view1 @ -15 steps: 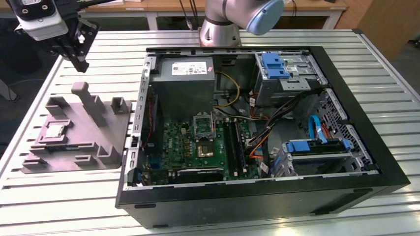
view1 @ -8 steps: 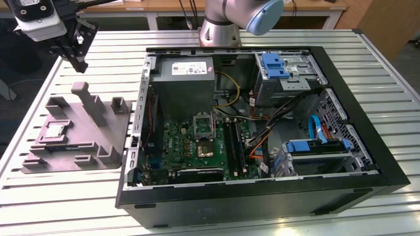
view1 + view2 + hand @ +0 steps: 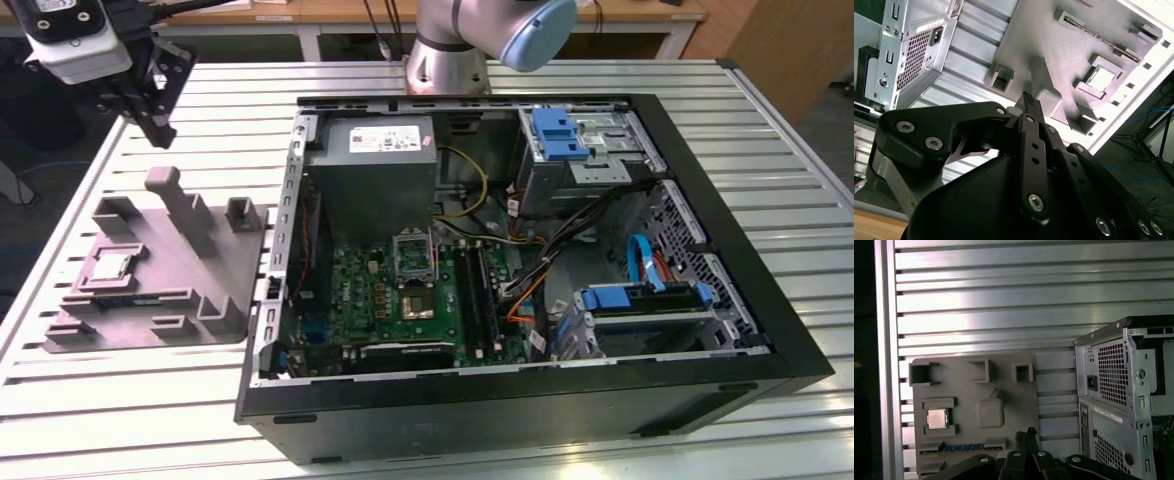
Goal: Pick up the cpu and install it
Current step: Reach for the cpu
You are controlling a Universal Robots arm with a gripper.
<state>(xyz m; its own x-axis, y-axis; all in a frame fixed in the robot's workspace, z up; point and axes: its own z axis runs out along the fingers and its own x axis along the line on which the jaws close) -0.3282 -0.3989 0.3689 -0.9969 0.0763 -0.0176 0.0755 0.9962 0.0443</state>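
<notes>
The cpu [image 3: 111, 265], a small flat square with a pale, matte silver top, lies in a square recess of the grey moulded plastic tray [image 3: 200, 290], near the exterior view's left edge. The black, bolted metal claw [image 3: 162, 135] hangs above the tray, well apart from the chip, its fingers pressed together on nothing. The tray sits on the ribbed aluminium bench [image 3: 134, 420] beside an open black computer case [image 3: 747, 330].

I read a pale silver cpu [image 3: 937, 418] on the grey tray [image 3: 1019, 410], which sits on a ribbed silver table [image 3: 979, 315]; the gripper [image 3: 1025, 434] is black.
</notes>
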